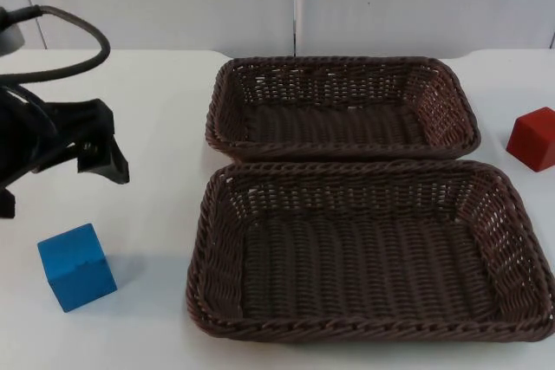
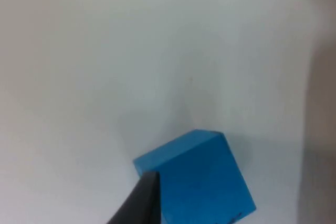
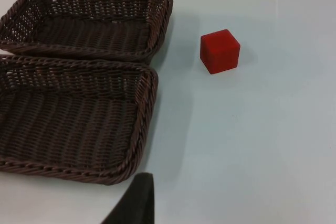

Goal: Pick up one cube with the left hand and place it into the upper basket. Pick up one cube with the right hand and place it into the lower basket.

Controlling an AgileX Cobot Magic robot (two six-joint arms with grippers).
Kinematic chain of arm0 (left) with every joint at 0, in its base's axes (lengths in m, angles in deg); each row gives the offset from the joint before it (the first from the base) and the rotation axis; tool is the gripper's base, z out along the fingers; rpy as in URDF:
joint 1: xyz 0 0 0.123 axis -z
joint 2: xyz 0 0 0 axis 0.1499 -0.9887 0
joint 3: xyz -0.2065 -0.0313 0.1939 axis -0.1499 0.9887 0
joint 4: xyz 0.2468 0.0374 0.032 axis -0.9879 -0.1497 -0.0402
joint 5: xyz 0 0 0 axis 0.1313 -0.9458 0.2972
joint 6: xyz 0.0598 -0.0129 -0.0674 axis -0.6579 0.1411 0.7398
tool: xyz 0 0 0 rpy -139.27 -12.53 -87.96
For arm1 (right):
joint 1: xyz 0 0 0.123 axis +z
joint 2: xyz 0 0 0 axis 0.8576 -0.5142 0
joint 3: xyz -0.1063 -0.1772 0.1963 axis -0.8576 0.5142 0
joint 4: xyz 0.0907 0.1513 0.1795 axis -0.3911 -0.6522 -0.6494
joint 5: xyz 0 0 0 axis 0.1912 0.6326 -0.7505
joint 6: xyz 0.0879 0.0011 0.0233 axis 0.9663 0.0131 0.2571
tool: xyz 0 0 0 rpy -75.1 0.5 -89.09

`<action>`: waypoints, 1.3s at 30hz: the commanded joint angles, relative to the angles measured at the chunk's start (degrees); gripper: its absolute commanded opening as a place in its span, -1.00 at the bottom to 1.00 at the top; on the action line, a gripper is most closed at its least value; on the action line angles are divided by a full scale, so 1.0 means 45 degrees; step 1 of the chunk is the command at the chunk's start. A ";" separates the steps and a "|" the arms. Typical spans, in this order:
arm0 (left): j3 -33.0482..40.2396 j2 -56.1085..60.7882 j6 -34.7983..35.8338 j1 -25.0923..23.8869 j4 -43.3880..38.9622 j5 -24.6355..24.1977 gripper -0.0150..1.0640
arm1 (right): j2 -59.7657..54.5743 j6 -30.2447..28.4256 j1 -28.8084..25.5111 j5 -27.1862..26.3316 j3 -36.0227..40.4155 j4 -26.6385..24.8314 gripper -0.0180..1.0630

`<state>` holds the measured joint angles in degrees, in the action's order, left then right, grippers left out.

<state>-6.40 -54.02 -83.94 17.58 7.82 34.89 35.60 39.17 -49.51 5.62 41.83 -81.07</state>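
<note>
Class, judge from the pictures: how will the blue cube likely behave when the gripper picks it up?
The blue cube has flat faces and crisp edges, so it probably stays rigid and will not roll. Its smooth surface may slip if pinched off-centre. The left gripper hangs above it.

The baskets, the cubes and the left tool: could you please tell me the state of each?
Upper basket: empty, upright.
Lower basket: empty, upright, beside the upper one.
Blue cube: on the table, not gripped.
Red cube: on the table, untouched.
Left tool: above the blue cube, carrying nothing.
</note>
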 commanded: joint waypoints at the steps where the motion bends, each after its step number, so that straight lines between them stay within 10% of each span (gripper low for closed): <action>1: -0.0069 -0.0288 0.0370 0.0094 -0.0181 0.0203 0.97 | 0.0033 -0.0006 -0.0073 -0.0043 -0.0025 -0.0015 0.98; 39: -0.0069 -0.4370 0.1499 0.0094 -0.0021 0.2239 0.87 | 0.0033 -0.0006 -0.0073 -0.0043 -0.0025 0.0008 0.98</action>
<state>-6.66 -73.11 -77.67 17.71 6.89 45.22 35.60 39.17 -49.51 5.62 41.83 -81.07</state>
